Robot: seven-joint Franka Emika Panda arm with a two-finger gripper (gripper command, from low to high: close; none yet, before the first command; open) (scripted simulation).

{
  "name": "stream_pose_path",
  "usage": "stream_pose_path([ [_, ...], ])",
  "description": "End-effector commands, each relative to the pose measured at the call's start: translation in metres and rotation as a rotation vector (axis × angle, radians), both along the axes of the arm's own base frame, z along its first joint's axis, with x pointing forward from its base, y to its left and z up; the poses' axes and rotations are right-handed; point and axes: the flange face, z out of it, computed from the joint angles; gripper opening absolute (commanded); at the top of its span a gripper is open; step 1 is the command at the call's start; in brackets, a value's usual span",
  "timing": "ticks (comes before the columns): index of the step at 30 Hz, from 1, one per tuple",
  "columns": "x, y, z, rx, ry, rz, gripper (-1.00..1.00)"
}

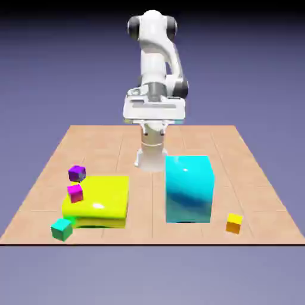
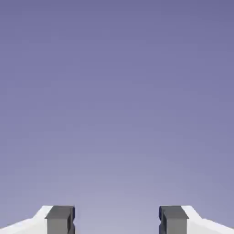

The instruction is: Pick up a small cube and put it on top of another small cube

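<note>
The small cube [image 1: 61, 229], tiny and teal-green, sits on the table near the front edge at the exterior view's left, beside the corner of a flat yellow block [image 1: 98, 201]. A magenta cube [image 1: 75, 192] rests on that yellow block's left edge. Just behind it a purple cube [image 1: 77, 173] stands on the table. My gripper [image 1: 153, 121] hangs high at the far side of the table, well away from all the cubes. In the hand view my gripper [image 2: 117, 221] is open, and only the plain backdrop shows between its grey fingertips [image 2: 60, 219].
A big cyan block [image 1: 189, 189] stands right of the middle of the wooden table [image 1: 107, 143]. A small orange cube [image 1: 234, 223] lies near the front right corner.
</note>
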Motion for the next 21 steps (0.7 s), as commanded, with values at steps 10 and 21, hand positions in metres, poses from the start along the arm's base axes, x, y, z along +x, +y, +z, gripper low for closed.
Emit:
stream_pose_path([
  [10,-0.109,0.27,0.031,-0.465,-0.159,0.926,0.0],
  [21,-0.424,0.417,0.026,-0.945,-0.599,1.884,0.0],
])
